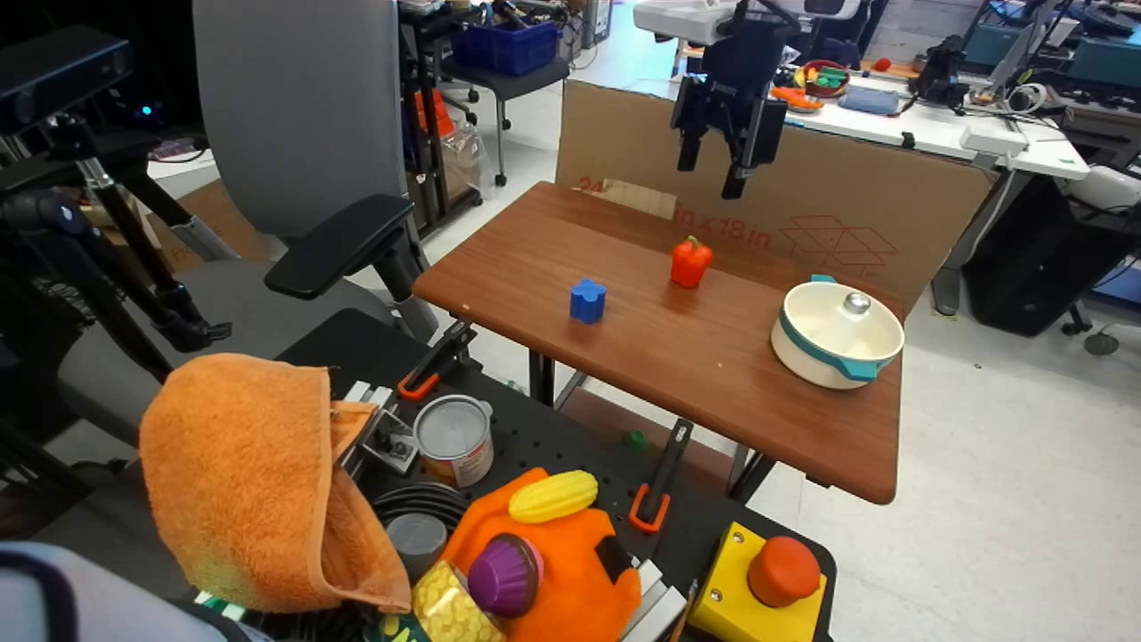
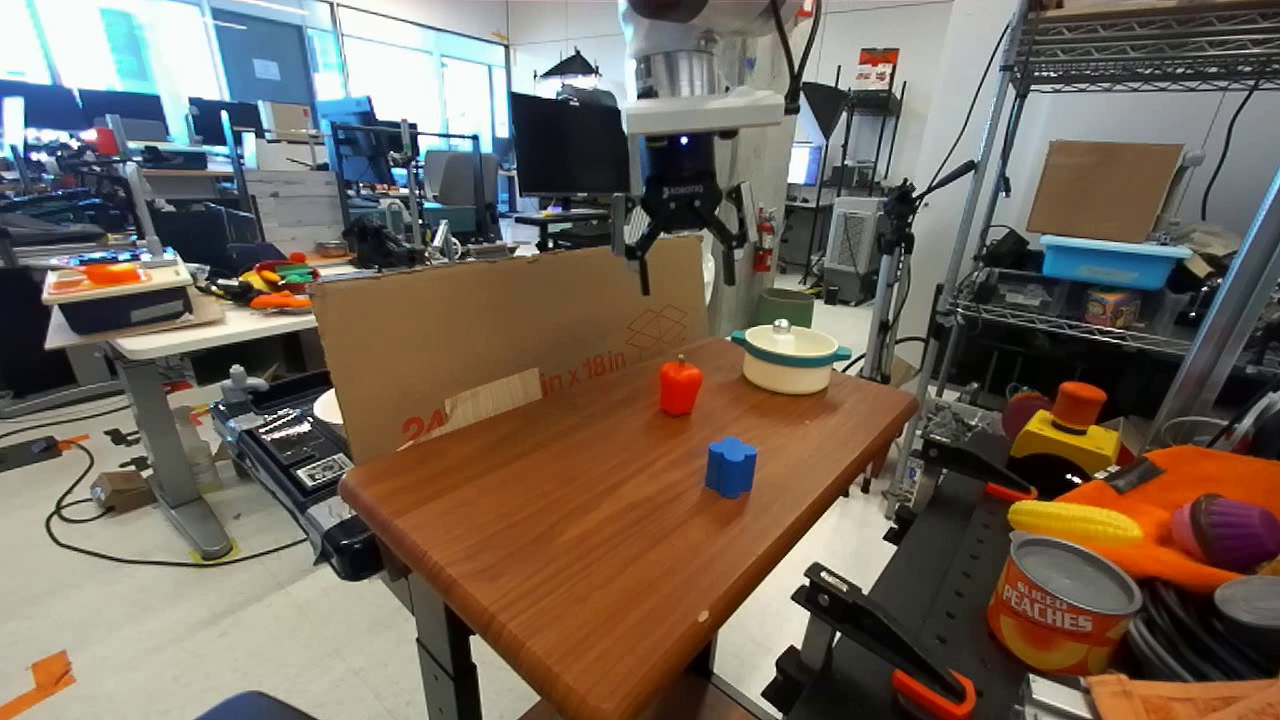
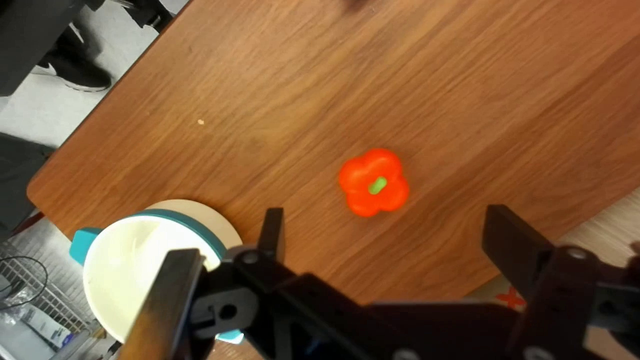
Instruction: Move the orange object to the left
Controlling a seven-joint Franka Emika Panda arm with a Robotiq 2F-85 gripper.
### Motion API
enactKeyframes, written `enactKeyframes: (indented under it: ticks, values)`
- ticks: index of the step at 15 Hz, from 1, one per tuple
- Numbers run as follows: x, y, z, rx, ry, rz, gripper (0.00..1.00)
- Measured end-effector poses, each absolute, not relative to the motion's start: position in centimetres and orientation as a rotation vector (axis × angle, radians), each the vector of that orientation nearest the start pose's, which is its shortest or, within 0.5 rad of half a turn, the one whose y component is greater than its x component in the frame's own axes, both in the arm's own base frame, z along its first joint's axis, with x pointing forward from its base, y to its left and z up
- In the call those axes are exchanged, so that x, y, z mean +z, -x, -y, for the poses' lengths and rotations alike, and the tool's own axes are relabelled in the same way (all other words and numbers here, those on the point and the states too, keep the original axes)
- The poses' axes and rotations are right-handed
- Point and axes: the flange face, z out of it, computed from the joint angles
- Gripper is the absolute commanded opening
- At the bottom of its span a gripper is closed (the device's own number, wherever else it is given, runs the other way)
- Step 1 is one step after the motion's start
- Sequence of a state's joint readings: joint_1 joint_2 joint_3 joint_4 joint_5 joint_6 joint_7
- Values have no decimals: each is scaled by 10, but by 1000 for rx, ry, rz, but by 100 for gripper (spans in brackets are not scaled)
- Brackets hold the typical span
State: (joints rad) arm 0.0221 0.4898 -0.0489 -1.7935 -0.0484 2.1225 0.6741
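Pale and cut off by the frame, a rounded shape (image 1: 116, 593), hard to identify, sits closest to the lens in an exterior view, with an orange towel (image 1: 241, 481) bulging just behind it. In an exterior view a tin (image 2: 1065, 605) turns its SLICED PEACHES label to the camera, with wire shelves (image 2: 1150, 45) rising farther back. On the brown table (image 2: 560, 560) the orange-red pepper (image 1: 692, 265) stands upright, apart from both the blue block (image 1: 588, 303) and the cream pot (image 1: 833, 343). Both exterior views give the pepper's side; the wrist view looks down on its lobed top and green stem (image 3: 378, 185). Only the exterior views show the blue block; only the wrist view shows a dark shoe (image 3: 80, 72) on the floor (image 3: 30, 120). Both exterior views show the gripper (image 2: 687, 285) hanging in the air, higher than the table, its two fingers spread wide with nothing held between them. They also show the pot's silver knob (image 1: 857, 303); in the wrist view the gripper covers part of the pot, and the pepper appears between the lines of its fingers, beyond the tips
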Motion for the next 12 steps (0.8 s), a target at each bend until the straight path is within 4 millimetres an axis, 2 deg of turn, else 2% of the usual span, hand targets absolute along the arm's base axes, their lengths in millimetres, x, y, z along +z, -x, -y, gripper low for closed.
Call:
enactKeyframes:
  ticks: [7, 12]
  values:
    - [205, -652, 17, 434, 3098, -1111, 100]
    - [176, -662, 17, 537, 3112, -1128, 100]
